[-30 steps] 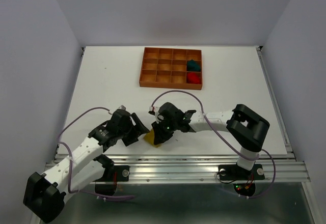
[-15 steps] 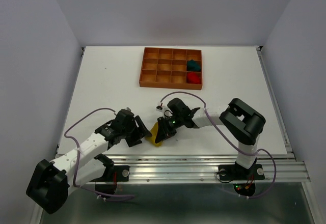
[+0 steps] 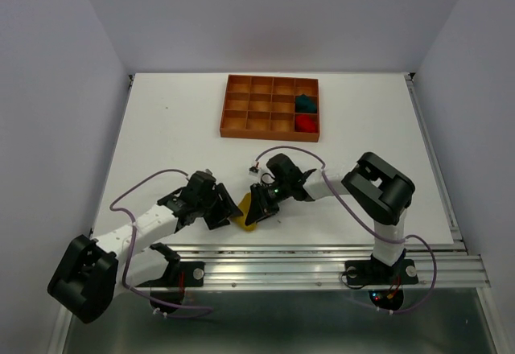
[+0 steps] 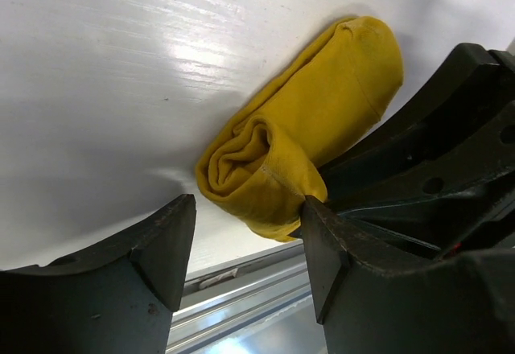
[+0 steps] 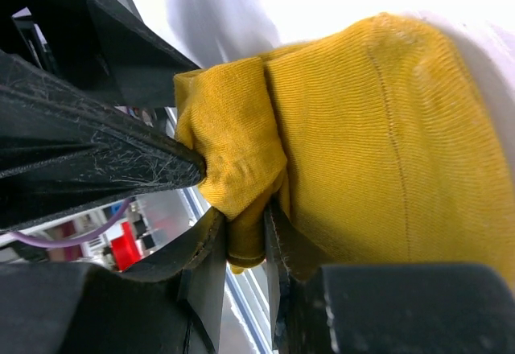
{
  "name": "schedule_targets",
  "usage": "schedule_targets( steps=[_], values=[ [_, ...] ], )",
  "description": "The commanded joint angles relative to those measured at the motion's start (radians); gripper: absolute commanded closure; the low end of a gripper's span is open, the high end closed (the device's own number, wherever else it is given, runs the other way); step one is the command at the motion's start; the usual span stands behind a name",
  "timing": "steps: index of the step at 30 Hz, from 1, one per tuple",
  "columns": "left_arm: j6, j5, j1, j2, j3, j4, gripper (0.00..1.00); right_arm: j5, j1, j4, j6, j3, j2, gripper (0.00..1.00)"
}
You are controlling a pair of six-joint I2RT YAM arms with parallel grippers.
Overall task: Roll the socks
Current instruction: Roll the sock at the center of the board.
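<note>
The yellow sock [image 3: 244,213] lies partly rolled at the table's near edge, between both grippers. In the left wrist view it [image 4: 298,153] is a fat roll with its open end facing me. My left gripper [image 4: 245,233] is open, its jaws on either side of the roll's near end, one fingertip touching it. My right gripper [image 5: 245,233] is shut on a fold of the yellow sock [image 5: 386,145]. The dark teal-green sock [image 3: 303,101] and the red sock [image 3: 304,122] sit as bundles in the tray's right-hand compartments.
The orange-brown compartmented tray [image 3: 241,106] stands at the back middle of the white table. The metal rail of the table's front edge [image 4: 241,290] runs just below the sock. A thin cable [image 3: 265,151] loops over the right arm.
My left gripper has slid a little further right toward the yellow sock. My right arm has barely shifted and keeps its hold on the sock.
</note>
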Motion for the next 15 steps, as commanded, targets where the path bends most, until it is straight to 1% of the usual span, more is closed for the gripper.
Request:
schedule_targets(
  steps=[1, 6, 7, 9, 10, 12, 13, 14, 15],
  values=[
    [0.020, 0.013, -0.008, 0.011, -0.008, 0.056, 0.37, 0.136, -0.010, -0.097, -0.014, -0.028, 0.082, 0.95],
    [0.017, 0.006, -0.014, 0.039, -0.007, 0.074, 0.50, 0.147, -0.019, -0.100, -0.006, -0.020, 0.090, 0.94],
    [0.017, 0.003, -0.012, 0.051, -0.008, 0.080, 0.56, 0.147, -0.019, -0.099, 0.000, -0.020, 0.093, 0.94],
    [0.022, -0.001, -0.014, 0.071, -0.005, 0.090, 0.59, 0.145, -0.019, -0.099, -0.001, -0.017, 0.097, 0.93],
    [0.020, -0.001, -0.017, 0.077, -0.004, 0.097, 0.64, 0.144, -0.028, -0.099, 0.003, -0.017, 0.097, 0.91],
    [0.020, -0.012, -0.022, 0.098, 0.000, 0.106, 0.71, 0.141, -0.028, -0.099, 0.003, -0.014, 0.100, 0.84],
    [0.013, -0.020, -0.023, 0.105, 0.000, 0.100, 0.84, 0.141, -0.028, -0.099, 0.003, -0.012, 0.102, 0.81],
    [0.006, -0.030, -0.026, 0.112, 0.000, 0.096, 0.92, 0.144, -0.028, -0.099, -0.004, -0.012, 0.102, 0.77],
    [0.000, -0.047, -0.026, 0.129, 0.006, 0.082, 1.00, 0.153, -0.028, -0.100, -0.023, -0.009, 0.099, 0.75]
  ],
)
